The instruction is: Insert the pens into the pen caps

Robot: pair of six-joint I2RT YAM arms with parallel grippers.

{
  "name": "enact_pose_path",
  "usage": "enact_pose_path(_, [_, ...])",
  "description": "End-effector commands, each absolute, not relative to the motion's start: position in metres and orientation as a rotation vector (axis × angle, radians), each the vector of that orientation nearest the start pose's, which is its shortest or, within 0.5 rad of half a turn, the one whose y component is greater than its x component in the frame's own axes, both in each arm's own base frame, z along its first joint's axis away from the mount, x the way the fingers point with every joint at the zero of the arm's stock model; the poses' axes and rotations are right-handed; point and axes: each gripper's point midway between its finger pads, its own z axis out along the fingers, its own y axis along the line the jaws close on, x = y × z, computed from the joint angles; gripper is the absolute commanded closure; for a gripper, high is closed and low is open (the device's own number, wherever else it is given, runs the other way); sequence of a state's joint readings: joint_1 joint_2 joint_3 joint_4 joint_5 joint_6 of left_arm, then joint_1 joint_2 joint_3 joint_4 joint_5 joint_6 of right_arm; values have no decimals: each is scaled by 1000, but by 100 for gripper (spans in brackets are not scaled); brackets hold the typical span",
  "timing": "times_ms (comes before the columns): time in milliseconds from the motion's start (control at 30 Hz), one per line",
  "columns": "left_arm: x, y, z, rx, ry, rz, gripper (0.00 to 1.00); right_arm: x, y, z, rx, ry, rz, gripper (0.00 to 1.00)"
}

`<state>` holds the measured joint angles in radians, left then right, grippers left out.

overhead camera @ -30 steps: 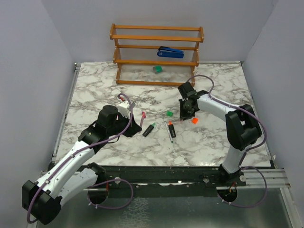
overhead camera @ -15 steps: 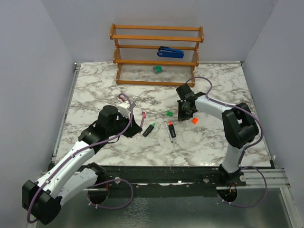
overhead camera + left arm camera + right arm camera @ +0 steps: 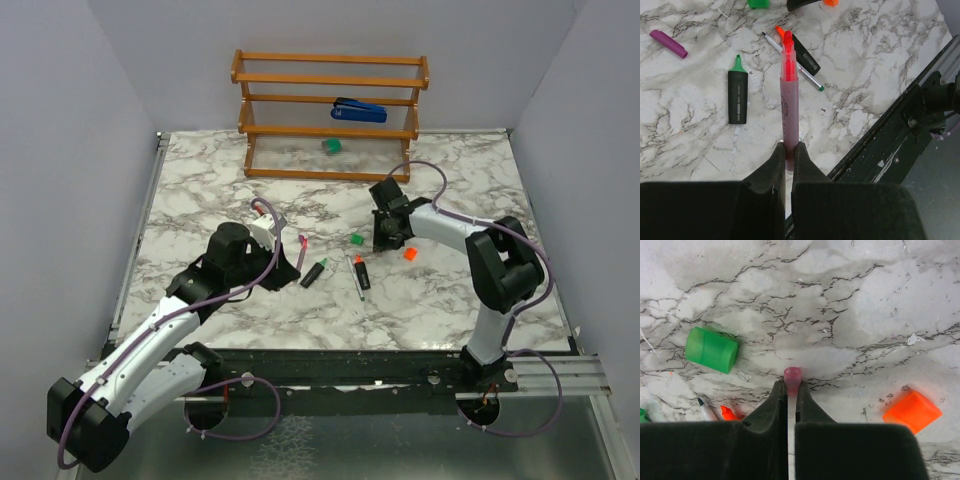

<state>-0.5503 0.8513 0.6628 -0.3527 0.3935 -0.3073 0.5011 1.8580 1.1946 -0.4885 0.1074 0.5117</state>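
Left gripper is clamped on the rear end of the pink pen. Right gripper is pinched shut on the pink cap, low over the marble table, between the green cap and the orange cap. In the left wrist view the pen's long axis runs straight out from the jaws, with the red-pink tip at the far end. It points toward the cluster of green marker, grey pen and orange marker. The top view shows the two grippers well apart, the pen held at the left of that cluster and the cap at its right. Step in hand, as I read it, is bringing tip and cap together. To do it well, the cap's mouth should turn to face the tip and its bore should line up with the pen's axis before closing in. The push should be straight and slow, since the pen is held only at its tail and may pivot. I cannot tell which end of the cap faces outward. A purple cap lies off to the side.
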Motion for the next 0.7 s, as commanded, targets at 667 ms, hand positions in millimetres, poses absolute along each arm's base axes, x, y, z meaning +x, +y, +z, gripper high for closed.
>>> enact_pose_path(667, [178, -264, 239, 534, 1724, -1365, 100, 291, 295, 283, -242, 1747, 1105, 100])
